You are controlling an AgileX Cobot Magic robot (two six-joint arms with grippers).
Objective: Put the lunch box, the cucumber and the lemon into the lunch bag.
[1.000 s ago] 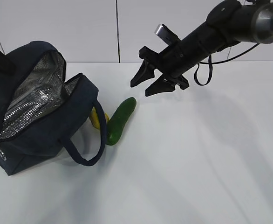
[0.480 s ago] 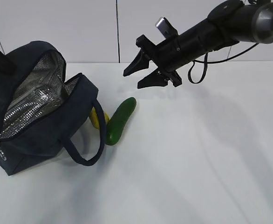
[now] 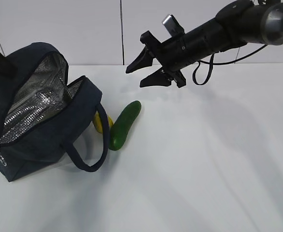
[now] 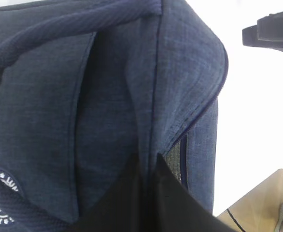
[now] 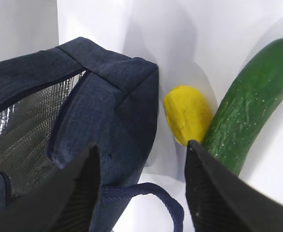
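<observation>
Spread fingers [image 5: 214, 193] of right gripper [image 3: 144, 73] above cucumber [image 3: 124, 124], apart.

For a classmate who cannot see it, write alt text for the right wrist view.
Two dark open fingers frame a yellow lemon lying against a green cucumber on a white table. To their left stands the open navy lunch bag, silvery lining showing and a loop handle curling out below.
</observation>
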